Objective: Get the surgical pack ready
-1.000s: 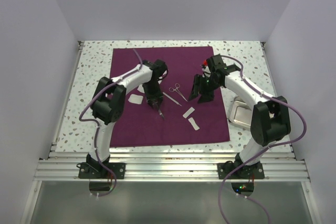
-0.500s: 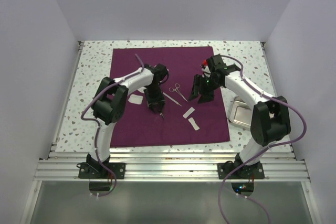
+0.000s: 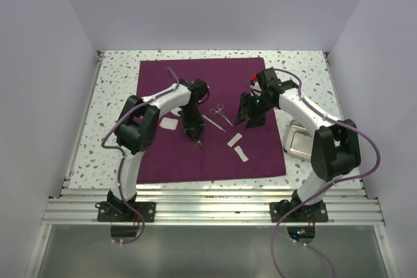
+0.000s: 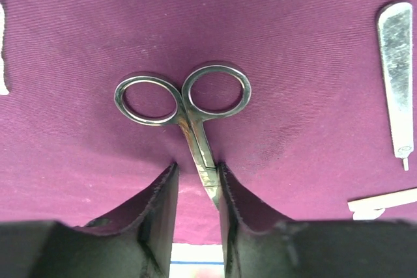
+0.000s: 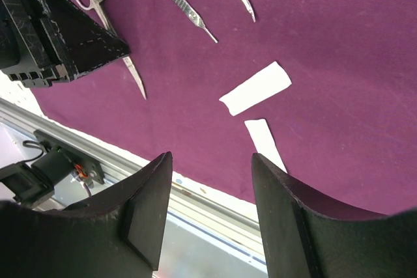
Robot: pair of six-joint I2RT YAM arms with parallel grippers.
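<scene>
Because the scissors (image 4: pixel 190 128) lie flat on the plum cloth (image 3: pixel 169 154), we set the left pincer (image 4: pixel 197 168) over their shank from above, one finger to each side. The ring handles point back under the wrist and the blade tip pokes out on the near side. One finger looks to be against the steel while a sliver of cloth shows beside the other, so we cannot tell whether the jaws have bitten or merely bracket the shank. Either way, we judge the shank the sensible place to take them: it is narrow and solid, and the rings offer nothing to squeeze.

The rest of the pack is spread over the same cloth on the speckled tabletop (image 3: pixel 111 96). A flat steel handle (image 4: pixel 395 43) lies beside the scissors, with a ringed instrument (image 3: pixel 220 112) beyond it. Two gauze pads lie to the left and two more pads (image 3: pixel 234 139) to the right. The steel tray (image 3: pixel 300 142) sits at the cloth's right edge (a likely home for the instruments, we judge).

Our left arm folds its elbow out to the left and swings the forearm in to the middle of the cloth, wrist pitched steeply down. Our right arm runs up the right side and bends back inward. It holds the right pincer (image 5: pixel 212 159) above the cloth beside the instruments, jaws wide apart with nothing between them.
</scene>
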